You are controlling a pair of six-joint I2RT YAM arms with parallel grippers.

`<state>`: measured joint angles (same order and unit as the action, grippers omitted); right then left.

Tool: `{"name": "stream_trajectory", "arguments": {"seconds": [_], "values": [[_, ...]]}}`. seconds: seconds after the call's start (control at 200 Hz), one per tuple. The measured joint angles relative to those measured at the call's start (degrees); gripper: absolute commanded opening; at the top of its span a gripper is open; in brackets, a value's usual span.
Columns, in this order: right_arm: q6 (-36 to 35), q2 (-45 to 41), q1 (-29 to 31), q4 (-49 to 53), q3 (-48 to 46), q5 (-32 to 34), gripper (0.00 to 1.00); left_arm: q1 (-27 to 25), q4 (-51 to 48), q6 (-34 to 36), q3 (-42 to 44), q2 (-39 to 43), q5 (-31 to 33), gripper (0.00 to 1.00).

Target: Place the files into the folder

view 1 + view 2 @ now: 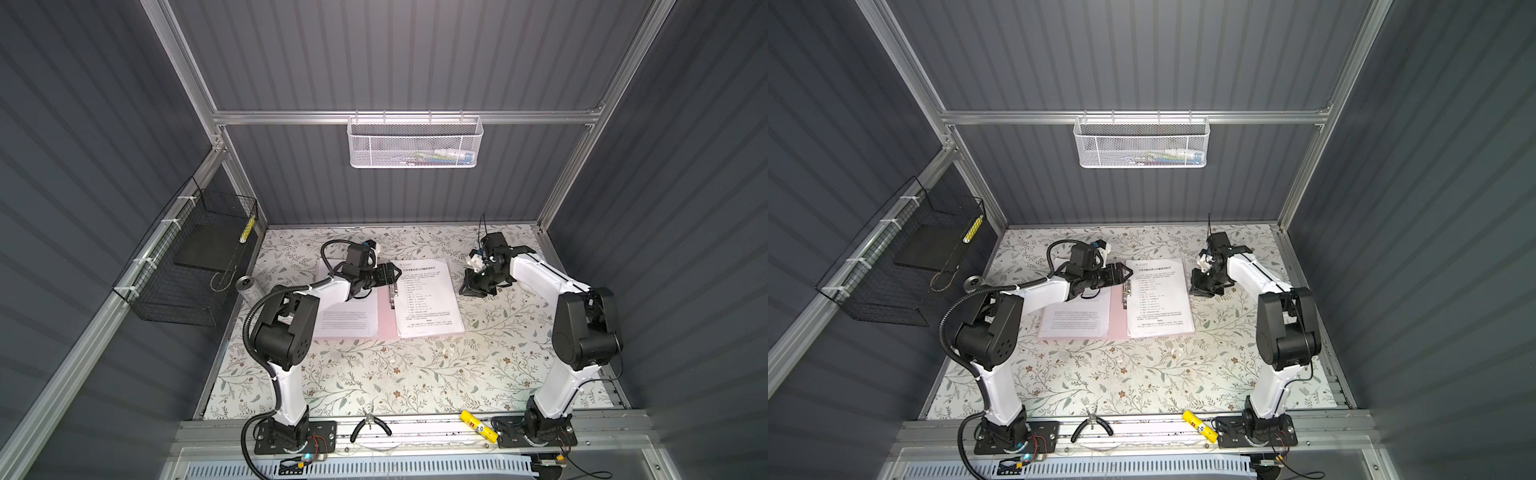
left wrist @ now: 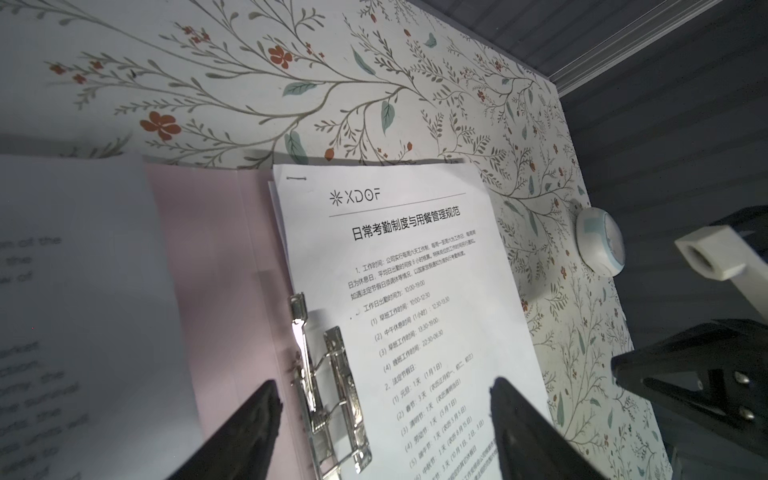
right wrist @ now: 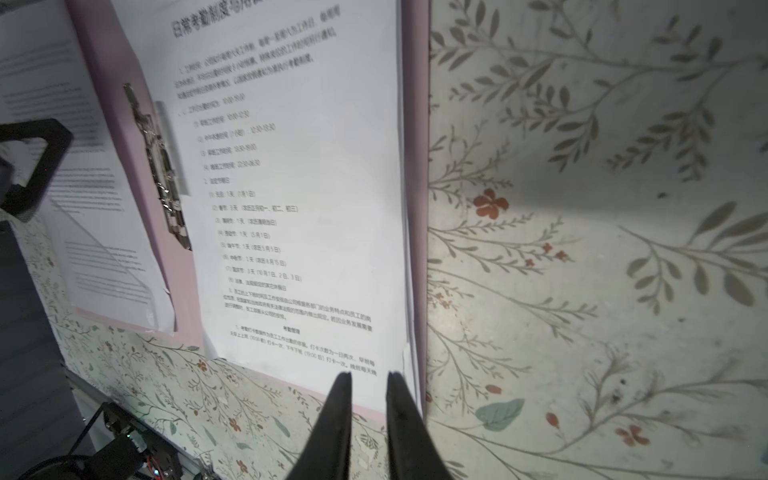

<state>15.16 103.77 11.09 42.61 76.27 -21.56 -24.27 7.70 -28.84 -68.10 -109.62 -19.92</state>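
Observation:
The pale pink folder (image 1: 386,322) (image 1: 1119,322) lies open on the flowered table. The files (image 1: 428,295) (image 1: 1158,295), white sheets headed by a bold line, rest on its right half (image 2: 399,266) (image 3: 291,166). Another printed sheet (image 1: 353,326) covers the left half. The metal clip (image 2: 332,382) (image 3: 160,166) runs along the spine beside the files' edge. My left gripper (image 1: 395,276) (image 2: 382,382) hovers open over the clip's far end, holding nothing. My right gripper (image 1: 469,289) (image 3: 370,374) hangs just right of the folder, its fingers a narrow gap apart and empty.
A metal can (image 1: 248,289) stands left of the folder. A black wire basket (image 1: 166,291) on the left wall holds a black slab (image 1: 208,249). A white mesh basket (image 1: 415,141) hangs at the back. Pliers (image 1: 370,426) and a yellow tube (image 1: 478,426) lie on the front rail.

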Motion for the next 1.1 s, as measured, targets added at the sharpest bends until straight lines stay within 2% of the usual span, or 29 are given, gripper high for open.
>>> {"name": "stream_trajectory", "arguments": {"seconds": [0.205,0.405,0.605,1.101], "values": [[0.7,0.0,0.2,-0.2,-2.9,3.7,0.13,0.0,0.0,0.0,0.0,0.0,0.0,0.8],[0.4,1.1,0.8,-0.3,-4.3,6.8,0.06,0.0,0.0,0.1,0.0,0.0,0.4,0.8],[0.5,2.4,2.6,-0.6,-7.5,7.9,0.04,0.0,0.0,0.2,0.0,0.0,0.4,0.8],[1.0,4.5,5.6,-1.0,-7.1,8.5,0.03,0.0,0.0,0.2,0.3,0.0,0.4,0.8]]}}
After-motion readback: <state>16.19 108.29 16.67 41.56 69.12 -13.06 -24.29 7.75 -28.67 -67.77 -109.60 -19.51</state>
